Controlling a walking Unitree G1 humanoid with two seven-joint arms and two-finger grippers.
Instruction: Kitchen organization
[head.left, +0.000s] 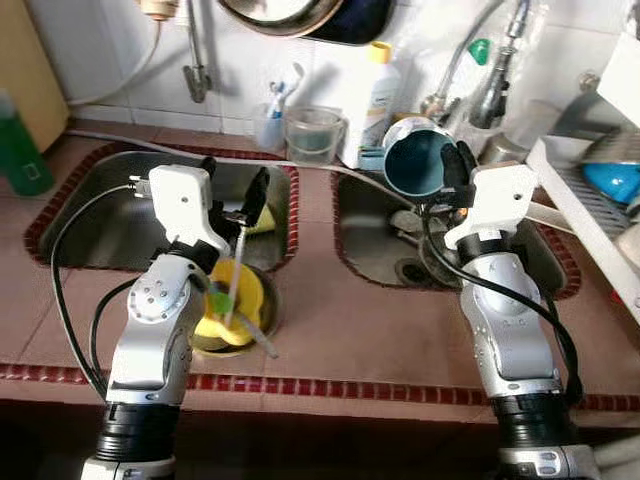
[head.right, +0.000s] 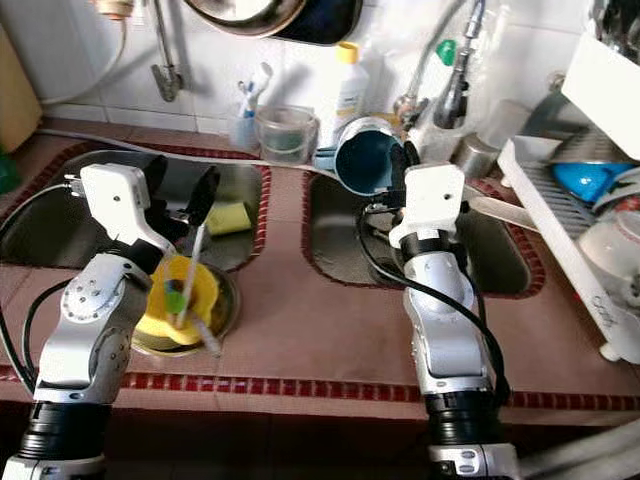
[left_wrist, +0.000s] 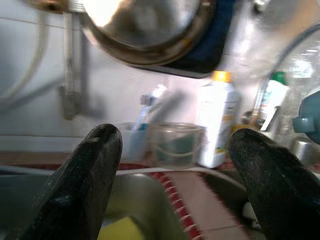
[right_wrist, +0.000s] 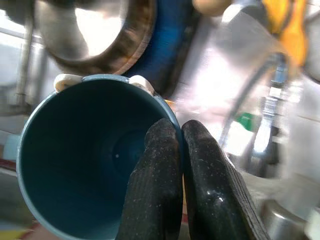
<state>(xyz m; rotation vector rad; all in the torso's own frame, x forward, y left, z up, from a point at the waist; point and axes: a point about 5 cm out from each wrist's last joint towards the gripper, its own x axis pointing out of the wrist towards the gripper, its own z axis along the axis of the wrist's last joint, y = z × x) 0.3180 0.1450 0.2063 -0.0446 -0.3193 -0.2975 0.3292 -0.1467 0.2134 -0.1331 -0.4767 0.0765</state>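
A dark teal cup (head.left: 418, 160) hangs tilted on its side above the right sink (head.left: 385, 250), its mouth facing me. My right gripper (head.left: 462, 165) is shut on the cup's rim; in the right wrist view its fingers (right_wrist: 160, 190) pinch the cup (right_wrist: 85, 160) wall, one inside and one outside. Over the left sink (head.left: 120, 220) my left gripper (head.left: 235, 188) stands open and holds nothing, its fingers (left_wrist: 90, 175) wide apart. On the counter below it a yellow bowl (head.left: 240, 300) sits in a metal dish, with a green-headed utensil and a straw standing in it.
A yellow sponge (head.left: 264, 218) lies in the left sink. At the back wall stand a clear plastic cup (head.left: 312, 135), a white bottle (head.left: 376, 95) and a toothbrush holder (head.left: 268, 118). A dish rack (head.left: 590, 210) with blue ware stands on the right, and a green bottle (head.left: 18, 150) on the far left.
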